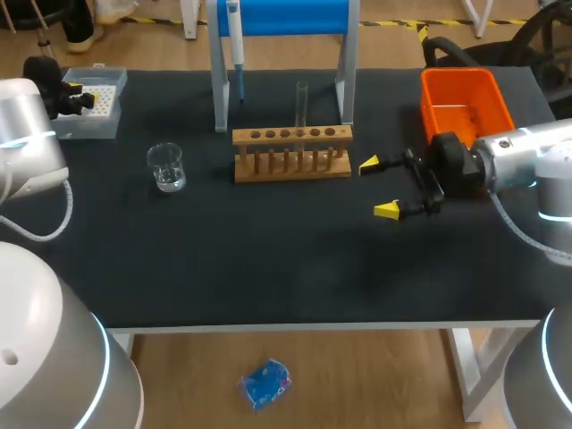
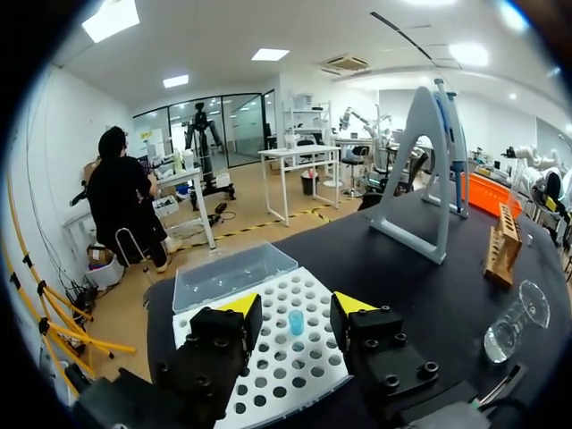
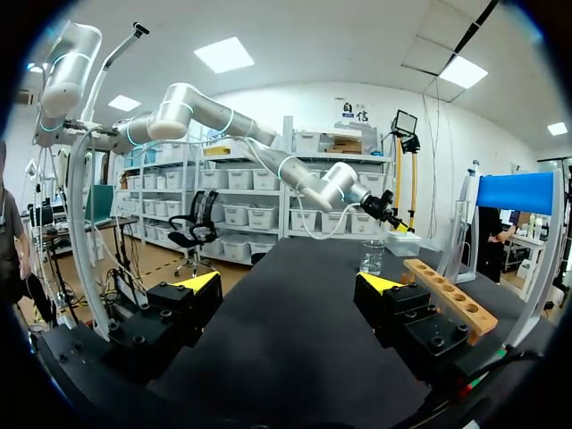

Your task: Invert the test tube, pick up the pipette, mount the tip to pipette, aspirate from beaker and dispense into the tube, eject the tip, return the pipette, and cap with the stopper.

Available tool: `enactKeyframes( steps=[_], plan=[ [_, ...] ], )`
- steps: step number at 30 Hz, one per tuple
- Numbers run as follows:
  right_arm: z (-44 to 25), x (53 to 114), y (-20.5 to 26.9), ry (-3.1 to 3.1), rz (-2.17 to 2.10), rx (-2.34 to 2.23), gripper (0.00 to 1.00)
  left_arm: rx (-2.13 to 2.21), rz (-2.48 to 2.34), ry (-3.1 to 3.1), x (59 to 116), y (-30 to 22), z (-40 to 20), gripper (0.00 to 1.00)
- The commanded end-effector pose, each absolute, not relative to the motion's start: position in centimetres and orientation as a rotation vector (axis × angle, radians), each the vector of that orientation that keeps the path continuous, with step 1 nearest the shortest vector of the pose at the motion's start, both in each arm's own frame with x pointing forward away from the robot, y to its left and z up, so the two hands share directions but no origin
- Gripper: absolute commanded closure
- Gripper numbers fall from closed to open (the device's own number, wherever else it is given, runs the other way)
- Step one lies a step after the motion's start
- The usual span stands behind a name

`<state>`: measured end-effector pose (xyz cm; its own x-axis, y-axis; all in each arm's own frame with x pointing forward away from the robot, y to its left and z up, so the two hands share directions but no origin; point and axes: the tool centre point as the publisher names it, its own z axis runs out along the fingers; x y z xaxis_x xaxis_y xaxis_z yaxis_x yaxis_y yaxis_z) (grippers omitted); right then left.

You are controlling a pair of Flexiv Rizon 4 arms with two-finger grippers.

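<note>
Left gripper [image 2: 296, 305] hung released over our tip box [image 2: 268, 362] | right gripper [image 1: 377, 188] gaped empty, test tube [image 1: 302, 105] upright in the rack [image 1: 291, 154] ahead, off to one side | risk we saw: a skewed grab could knock it over or drag the rack.

Rocks glossy silver-white left arm [image 1: 27, 134] and right arm [image 1: 527, 156] with glowing cyan joint rings [image 1: 554, 215], pale cables [image 1: 63, 210] looping off. Ends in blocky matte-black left hand [image 2: 295, 308] and right hand [image 3: 288, 284], round screws [image 2: 386, 380] all over, yellow wedge tips [image 3: 380, 283].
</note>
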<state>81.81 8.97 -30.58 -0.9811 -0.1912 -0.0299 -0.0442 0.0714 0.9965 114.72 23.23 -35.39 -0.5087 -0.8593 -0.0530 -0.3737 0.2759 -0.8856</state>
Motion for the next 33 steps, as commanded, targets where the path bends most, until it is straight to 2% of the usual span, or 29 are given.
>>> enactKeyframes(
  steps=[1,8,10,12,24,29,33],
  plan=[
    [-30.64,81.79,8.94,-2.217,-2.056,0.246,0.0,-1.107,-1.178,2.013,115.14,23.08,-35.8,0.53],
    [-30.64,81.79,8.94,-2.217,-2.056,0.246,0.0,-1.111,-1.166,2.009,115.24,23.18,-35.96,0.6],
    [-30.64,81.79,8.94,-2.217,-2.056,0.246,0.0,-1.112,-1.164,2.006,115.27,23.22,-35.96,0.69],
    [-30.64,81.79,8.94,-2.217,-2.056,0.246,0.0,-1.113,-1.162,2.006,115.28,23.23,-35.96,0.65],
    [-30.64,81.79,8.94,-2.217,-2.056,0.246,0.0,-1.129,-1.152,2.009,115.09,23.35,-36.42,0.75],
    [-30.64,81.79,8.94,-2.217,-2.056,0.246,0.0,-1.128,-1.151,2.007,115.12,23.4,-36.45,0.82],
    [-30.64,81.79,8.94,-2.217,-2.056,0.246,0.0,-1.128,-1.152,2.005,115.2,23.41,-36.48,0.81]
  ],
)
